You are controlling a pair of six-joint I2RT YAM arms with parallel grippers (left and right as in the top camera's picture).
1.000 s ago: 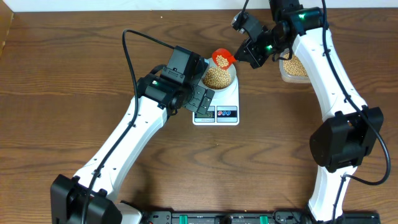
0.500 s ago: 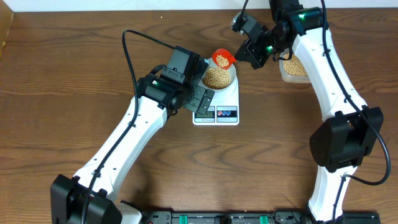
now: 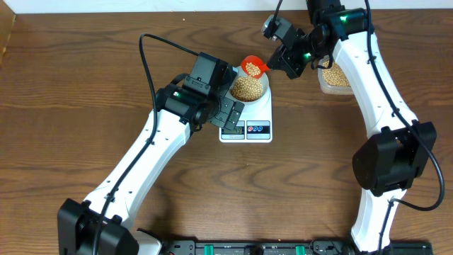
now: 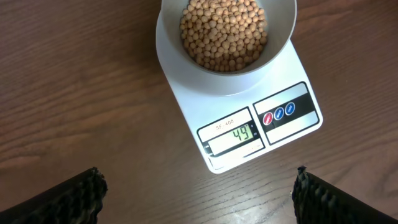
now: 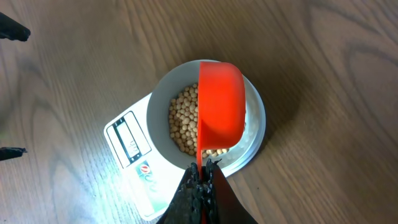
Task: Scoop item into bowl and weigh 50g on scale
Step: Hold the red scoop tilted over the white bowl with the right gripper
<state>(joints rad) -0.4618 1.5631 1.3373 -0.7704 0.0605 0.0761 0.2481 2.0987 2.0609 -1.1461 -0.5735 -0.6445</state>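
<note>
Right jaws pinch an orange scoop, apparently part-filled, above the bowl; left jaws spread.

The brown wooden table is viewed straight down from high overhead. The flat white rectangular scale and small pale round bowl are shared by all views, seen close beneath the left gripper and right gripper.

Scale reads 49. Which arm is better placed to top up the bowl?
Right. The right claw is shut on the scoop, held directly over the bowl on the scale. The left claw is open and empty.
</note>
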